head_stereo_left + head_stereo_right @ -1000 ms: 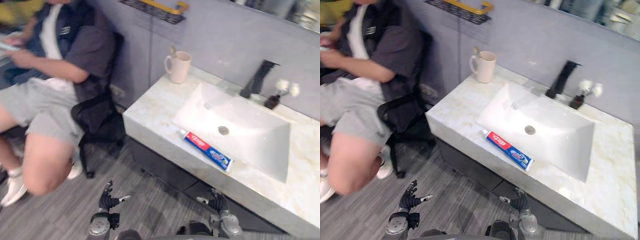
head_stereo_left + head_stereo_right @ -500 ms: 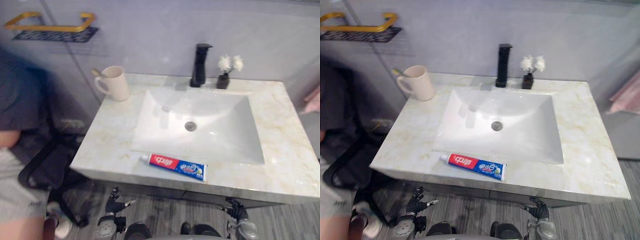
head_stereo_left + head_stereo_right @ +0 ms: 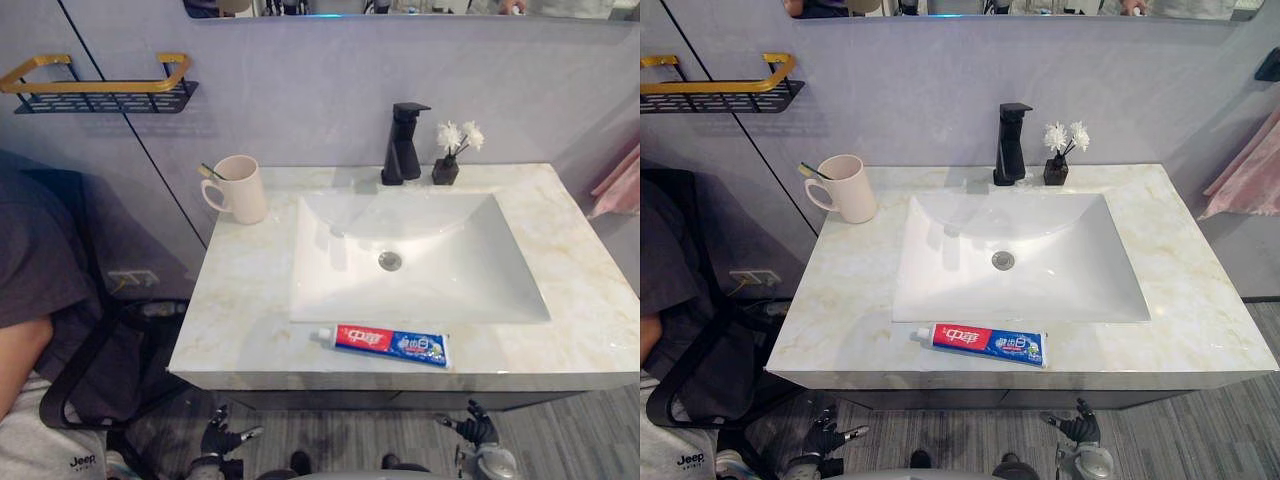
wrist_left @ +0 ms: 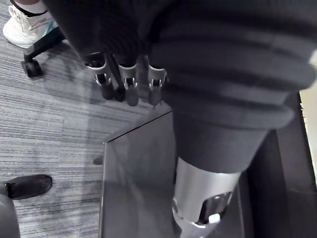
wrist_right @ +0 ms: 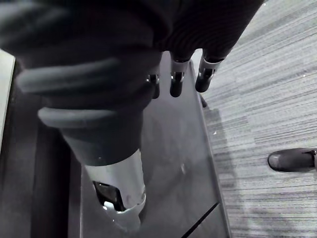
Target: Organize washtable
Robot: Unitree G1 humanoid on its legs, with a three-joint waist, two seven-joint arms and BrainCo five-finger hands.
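Left eye view: the washtable [image 3: 240,305] has a white sink [image 3: 440,290] in its middle. A toothpaste tube [image 3: 385,342] lies flat on the front edge, at six o'clock from the drain and just outside the sink's rim, with its cap towards nine o'clock. A cream mug [image 3: 240,188] stands at ten o'clock with a toothbrush [image 3: 209,171] leaning in it. The black faucet [image 3: 402,145] is at twelve o'clock, and a small vase of white flowers [image 3: 449,160] stands just beside it at one o'clock.

The left hand [image 4: 130,79] hangs low in front of the cabinet, above the grey floor [image 4: 44,124], with its fingers loose and holding nothing. The right hand [image 5: 177,79] hangs the same way, also released (both well apart from the tube).

At nine o'clock a person [image 3: 35,270] sits on a black chair [image 3: 95,365], under a wall shelf [image 3: 95,92].
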